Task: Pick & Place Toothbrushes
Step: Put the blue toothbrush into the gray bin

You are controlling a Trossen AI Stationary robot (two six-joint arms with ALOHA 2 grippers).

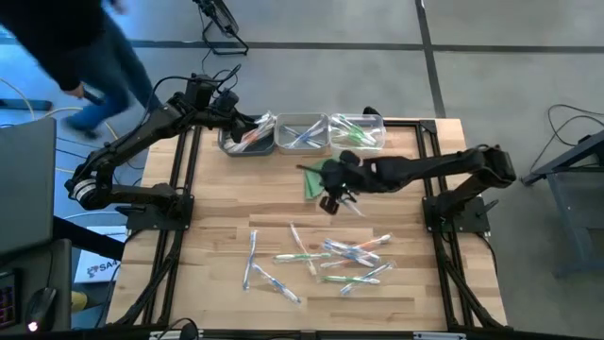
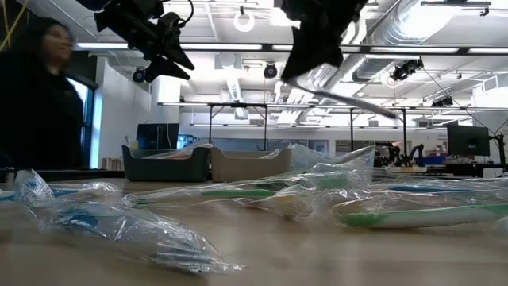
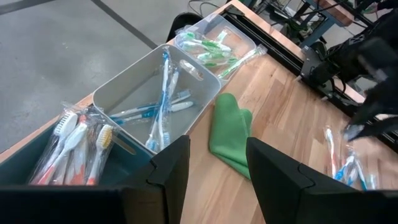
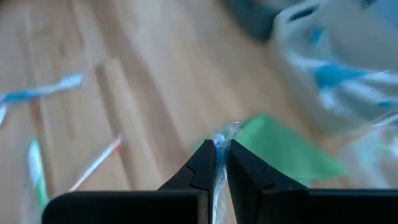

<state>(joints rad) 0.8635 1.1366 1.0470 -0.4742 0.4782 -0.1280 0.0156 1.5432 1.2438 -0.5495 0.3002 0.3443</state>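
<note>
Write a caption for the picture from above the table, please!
Right gripper lifts a wrapped toothbrush toward three bins; left gripper waits open above them.

A loose scatter of toothbrushes (image 1: 326,257) in clear wrappers, with green, blue and pink-orange accents, lies flat toward six o'clock on the bench, pointing every which way, some overlapping. One wrapped toothbrush (image 1: 351,208) is raised clear of the bench near its centre, pinched at its wrapper end between the closed fingers of the right end effector (image 1: 330,203) and slanting downward. More lie sorted in three bins at twelve o'clock: orange-and-white ones (image 3: 74,143) at the eleven o'clock end, blue ones (image 3: 158,102) in the middle, green ones (image 3: 214,50) at the one o'clock end.
</note>
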